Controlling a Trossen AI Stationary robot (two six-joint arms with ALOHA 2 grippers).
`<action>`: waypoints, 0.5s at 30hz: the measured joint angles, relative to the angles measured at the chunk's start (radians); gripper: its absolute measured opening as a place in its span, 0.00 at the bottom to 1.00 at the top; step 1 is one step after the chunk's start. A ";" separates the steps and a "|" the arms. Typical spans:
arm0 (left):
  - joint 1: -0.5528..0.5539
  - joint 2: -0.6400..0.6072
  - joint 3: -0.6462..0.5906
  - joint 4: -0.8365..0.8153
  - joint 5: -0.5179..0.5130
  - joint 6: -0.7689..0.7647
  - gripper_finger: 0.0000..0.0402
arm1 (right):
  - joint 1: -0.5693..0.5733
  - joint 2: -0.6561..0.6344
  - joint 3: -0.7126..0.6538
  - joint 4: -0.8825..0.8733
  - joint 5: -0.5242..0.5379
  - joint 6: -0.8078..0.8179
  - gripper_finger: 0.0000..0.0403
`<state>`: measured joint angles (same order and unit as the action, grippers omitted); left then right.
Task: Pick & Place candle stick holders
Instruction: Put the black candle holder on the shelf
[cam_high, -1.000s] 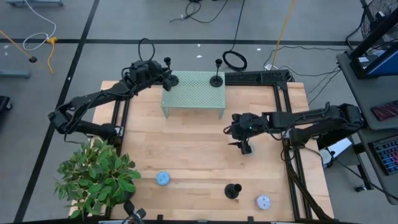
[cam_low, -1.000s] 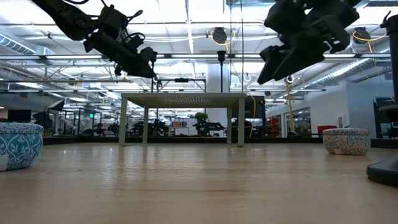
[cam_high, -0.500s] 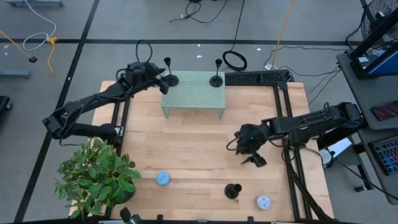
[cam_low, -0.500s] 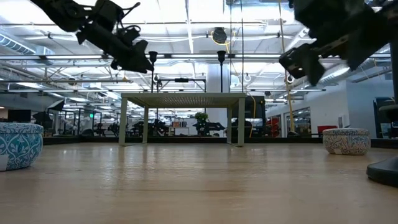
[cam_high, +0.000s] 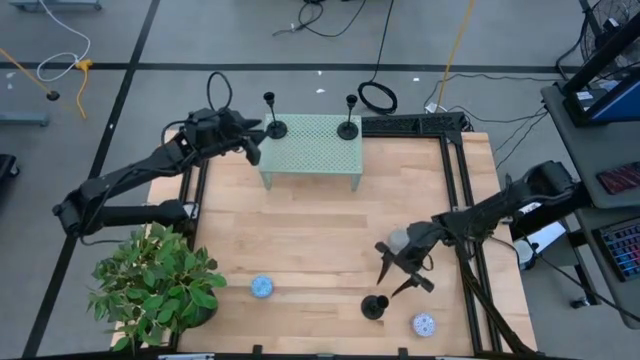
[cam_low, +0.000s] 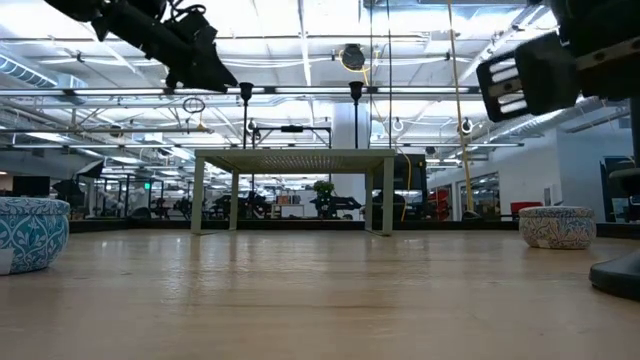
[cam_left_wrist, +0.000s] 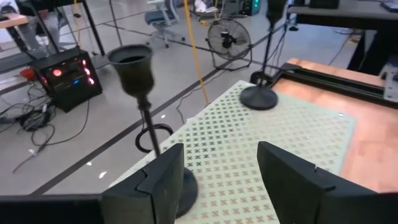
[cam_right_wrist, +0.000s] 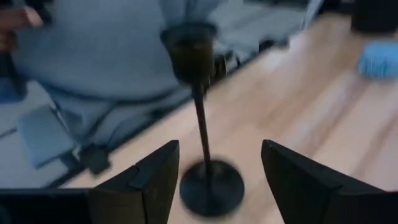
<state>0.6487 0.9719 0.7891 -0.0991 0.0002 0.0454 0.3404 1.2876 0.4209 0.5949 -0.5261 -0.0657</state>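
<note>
On the pale wooden tabletop (cam_high: 300, 240) stands a perforated green metal stand (cam_high: 311, 148), carrying two black candle stick holders (cam_high: 274, 127) (cam_high: 348, 129), each a flat round base, thin stem and small cup. Just beside the left one, the left gripper (cam_high: 250, 140) hovers with jaws open and empty. Near the front edge, the third holder (cam_high: 374, 306) stands upright on the bare wood, framed between the right gripper's (cam_high: 396, 272) spread, empty jaws, untouched.
</note>
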 joint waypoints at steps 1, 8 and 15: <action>-0.007 -0.003 0.000 -0.005 0.000 -0.001 0.53 | 0.009 0.024 -0.002 0.031 0.000 0.001 0.55; -0.059 -0.005 0.000 -0.007 0.002 -0.001 0.53 | 0.056 0.237 0.073 0.114 -0.002 -0.002 0.55; -0.090 -0.005 0.000 -0.006 0.001 0.007 0.53 | 0.061 0.321 0.117 0.180 0.001 -0.021 0.52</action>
<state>0.5582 0.9669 0.7891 -0.1056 0.0011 0.0528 0.4015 1.6083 0.5379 0.7750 -0.5253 -0.0864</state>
